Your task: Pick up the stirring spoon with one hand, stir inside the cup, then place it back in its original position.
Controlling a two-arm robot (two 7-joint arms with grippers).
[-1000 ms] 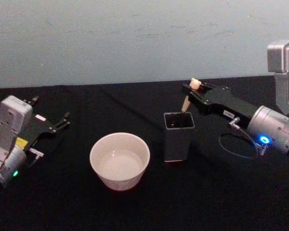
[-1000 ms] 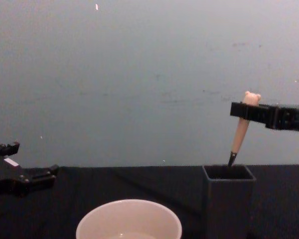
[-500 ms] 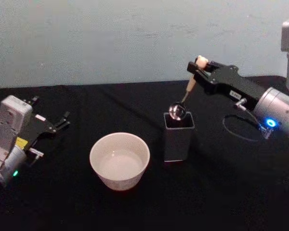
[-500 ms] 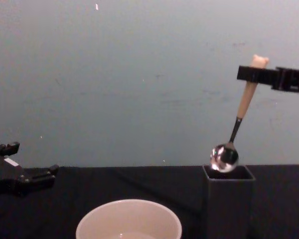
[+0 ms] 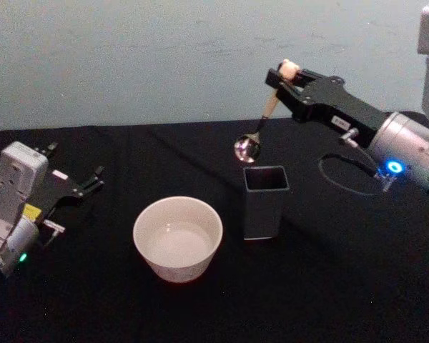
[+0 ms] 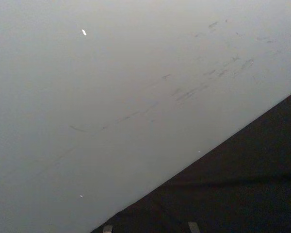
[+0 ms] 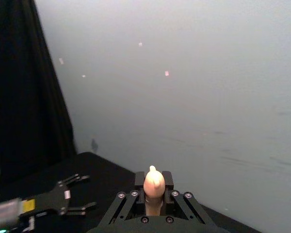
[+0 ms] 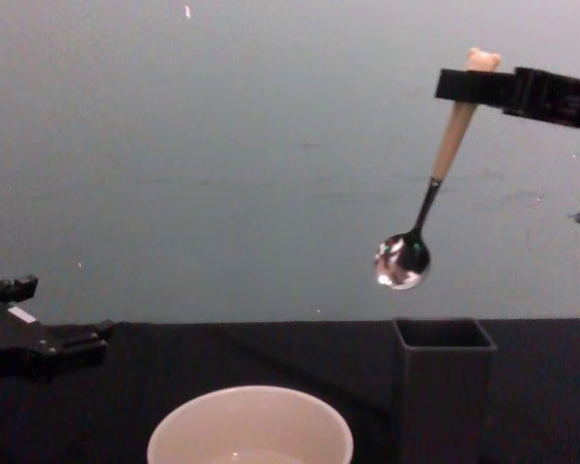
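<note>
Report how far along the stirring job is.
Done: the stirring spoon is out of the holder, hanging clear of it. In hand: the right gripper pinches its handle. Remaining: stirring in the cup and returning the spoon. The left gripper idles open at left.

Dim, even light; glint on the stirring spoon [image 8: 437, 169]

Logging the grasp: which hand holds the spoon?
The right hand, shut on the spoon by its beige handle; the left hand is open and empty.
</note>
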